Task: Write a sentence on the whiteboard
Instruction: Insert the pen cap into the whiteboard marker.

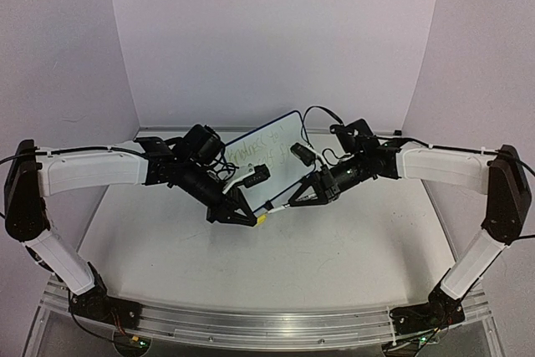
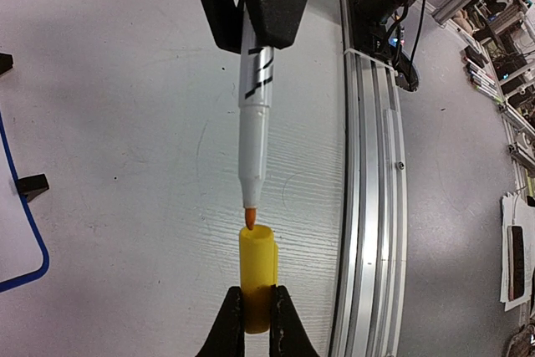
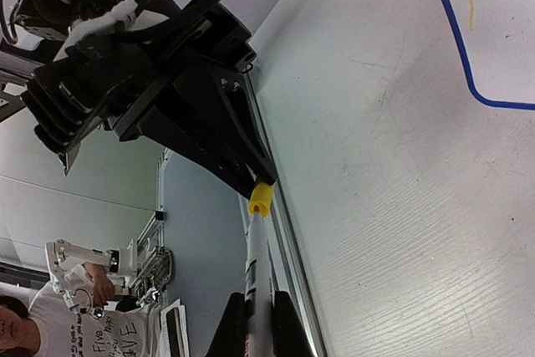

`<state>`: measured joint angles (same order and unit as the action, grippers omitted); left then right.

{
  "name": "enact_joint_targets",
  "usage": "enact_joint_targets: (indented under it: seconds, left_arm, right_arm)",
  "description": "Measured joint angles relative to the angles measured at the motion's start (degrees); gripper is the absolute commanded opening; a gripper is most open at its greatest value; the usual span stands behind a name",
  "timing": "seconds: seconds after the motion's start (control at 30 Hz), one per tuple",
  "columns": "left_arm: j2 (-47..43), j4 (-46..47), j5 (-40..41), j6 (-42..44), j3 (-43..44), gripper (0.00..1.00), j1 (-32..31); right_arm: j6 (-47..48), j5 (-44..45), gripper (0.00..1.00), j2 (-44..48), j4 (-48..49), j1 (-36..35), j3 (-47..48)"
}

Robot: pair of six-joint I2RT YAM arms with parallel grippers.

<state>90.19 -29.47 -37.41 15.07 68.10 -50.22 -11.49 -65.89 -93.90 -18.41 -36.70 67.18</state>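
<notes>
Yellow cap (image 2: 257, 269) clamped in left gripper (image 2: 257, 297). Right gripper (image 3: 258, 305) clamped on marker (image 2: 254, 123), tip right at cap mouth, near whiteboard (image 1: 280, 133).

There are two robot arms: one left arm (image 1: 92, 169) and one right arm (image 1: 443, 165). There are two grippers: the left gripper (image 2: 257, 311) and the right gripper (image 3: 259, 323). There is one whiteboard (image 1: 272, 141), with one sentence (image 1: 251, 153) in two lines and two black feet (image 2: 32, 186). There is one marker (image 2: 253, 123), one yellow cap (image 2: 257, 277) and one table (image 1: 351, 265).
</notes>
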Motion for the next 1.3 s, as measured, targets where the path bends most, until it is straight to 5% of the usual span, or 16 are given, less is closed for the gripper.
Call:
enact_joint_targets:
  seconds: [1.3]
  left_arm:
    - [0.8, -2.1, -0.3, -1.1, 0.3, 0.00, -1.3]
  right_arm:
    - [4.6, -1.3, 0.00, -6.9, -6.9, -3.7, 6.0]
